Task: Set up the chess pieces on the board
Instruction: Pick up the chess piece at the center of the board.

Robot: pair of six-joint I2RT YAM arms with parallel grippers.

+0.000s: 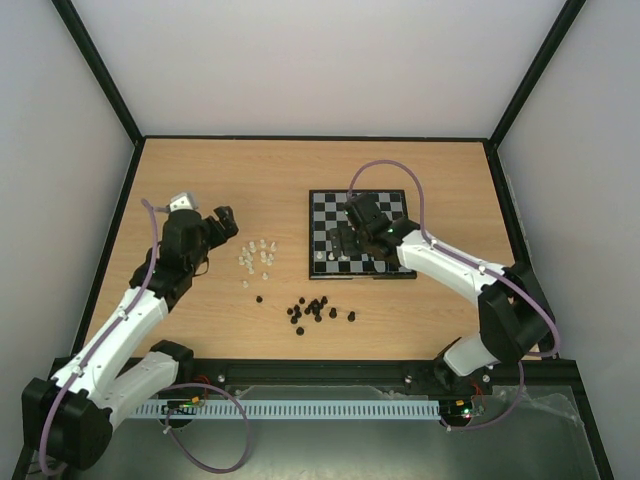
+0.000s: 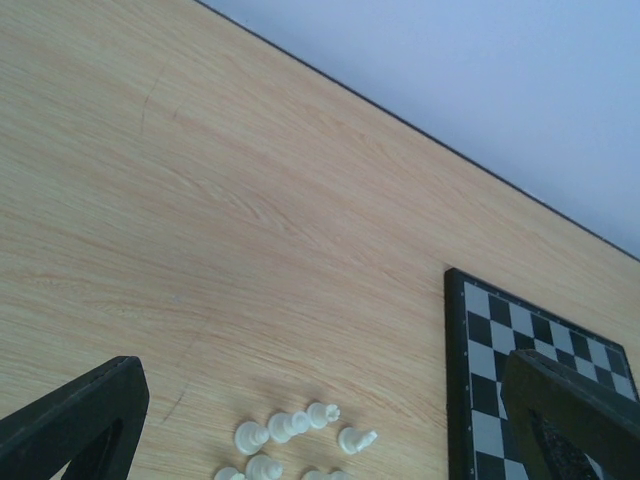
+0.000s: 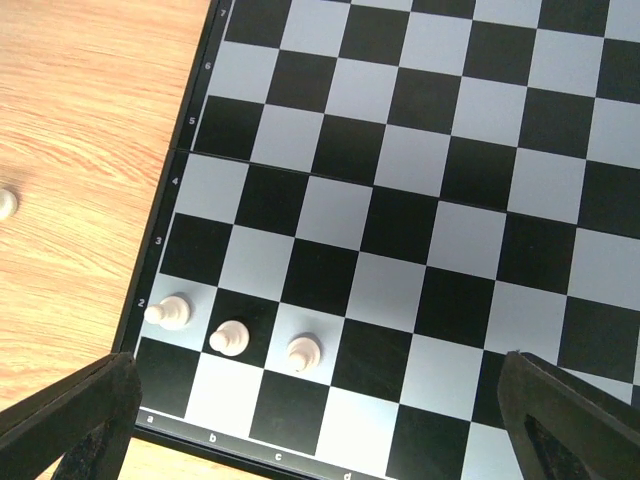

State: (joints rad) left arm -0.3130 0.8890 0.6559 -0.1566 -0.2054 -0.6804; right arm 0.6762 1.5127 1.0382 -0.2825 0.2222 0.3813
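Note:
The board [image 1: 325, 210] lies right of the table's centre. Three white pawns [image 3: 168, 313] [image 3: 230, 338] [image 3: 304, 351] stand upright on its second row, on files a, b and c. My right gripper [image 3: 315, 420] hovers over that near-left corner, open, with nothing between its fingers [image 3: 75, 420]; the c pawn stands free just ahead of the gap. Several loose white chess pieces [image 1: 257, 255] lie on the wood left of the board, also seen in the left wrist view [image 2: 290, 425]. My left gripper [image 1: 225, 225] hangs open above and left of that cluster, holding nothing.
A scatter of small black pieces [image 1: 315, 310] lies on the table in front of the board. One stray white piece [image 3: 5, 205] sits on the wood left of the board's edge. A black frame rims the table [image 1: 300, 139].

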